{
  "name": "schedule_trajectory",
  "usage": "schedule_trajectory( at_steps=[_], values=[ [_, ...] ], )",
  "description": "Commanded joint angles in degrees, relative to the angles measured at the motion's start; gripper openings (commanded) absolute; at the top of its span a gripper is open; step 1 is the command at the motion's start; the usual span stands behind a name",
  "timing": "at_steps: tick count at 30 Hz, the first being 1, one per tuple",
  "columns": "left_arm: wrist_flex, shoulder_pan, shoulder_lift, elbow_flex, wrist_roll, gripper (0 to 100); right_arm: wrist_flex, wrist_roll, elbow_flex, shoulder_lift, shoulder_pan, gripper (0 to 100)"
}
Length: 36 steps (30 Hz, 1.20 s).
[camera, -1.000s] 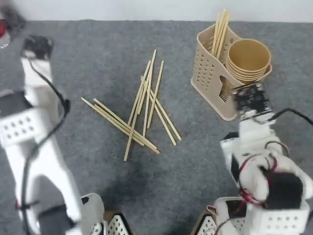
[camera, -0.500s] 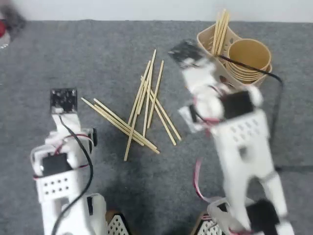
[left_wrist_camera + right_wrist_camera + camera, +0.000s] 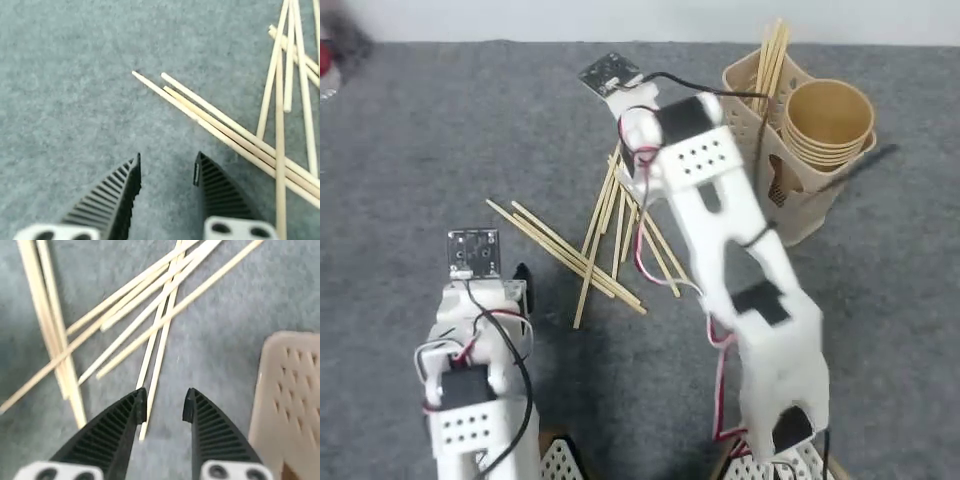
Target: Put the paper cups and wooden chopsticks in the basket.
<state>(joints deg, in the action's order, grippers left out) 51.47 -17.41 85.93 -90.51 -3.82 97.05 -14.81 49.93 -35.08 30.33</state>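
Note:
Several loose wooden chopsticks point(image 3: 570, 255) lie crossed on the grey mat at the centre. The beige perforated basket point(image 3: 745, 130) at the back right holds a stack of paper cups point(image 3: 828, 118) and a few upright chopsticks point(image 3: 770, 55). My right gripper point(image 3: 165, 396) hangs open just above the pile's far end, where chopsticks point(image 3: 150, 305) fan out ahead of it and the basket point(image 3: 287, 390) stands close beside it. My left gripper point(image 3: 166, 162) is open and empty over bare mat, just short of the nearest chopstick tips point(image 3: 200, 112).
The right arm point(image 3: 720, 220) stretches from the front edge diagonally over the pile. The left arm point(image 3: 475, 340) stands at the front left. A white wall runs along the back edge of the mat point(image 3: 440, 130).
The right arm swung from beside the basket leftward to over the pile's far end. The left arm pulled in from the far left and now stands left of the pile.

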Motion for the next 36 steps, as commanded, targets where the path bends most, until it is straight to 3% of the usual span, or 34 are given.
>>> schedule_trajectory(
  at_steps=[1,9,17,27,36],
  values=[
    [2.29,0.53,9.14,-2.07,0.53,17,-0.84,0.62,14.59,-9.89,0.40,13.1],
    [7.65,3.60,18.29,-4.35,0.09,17,-0.13,0.70,34.46,-29.41,1.01,13.1],
    [7.74,4.22,18.29,-4.35,0.00,17,-0.13,0.70,35.16,-36.35,2.86,23.6],
    [7.74,4.40,18.29,-4.44,0.00,17,0.66,2.37,35.25,-34.07,6.46,23.6],
    [7.74,4.48,18.29,-4.53,0.00,17,-1.19,4.13,33.67,-37.32,1.98,23.5]
  ],
)
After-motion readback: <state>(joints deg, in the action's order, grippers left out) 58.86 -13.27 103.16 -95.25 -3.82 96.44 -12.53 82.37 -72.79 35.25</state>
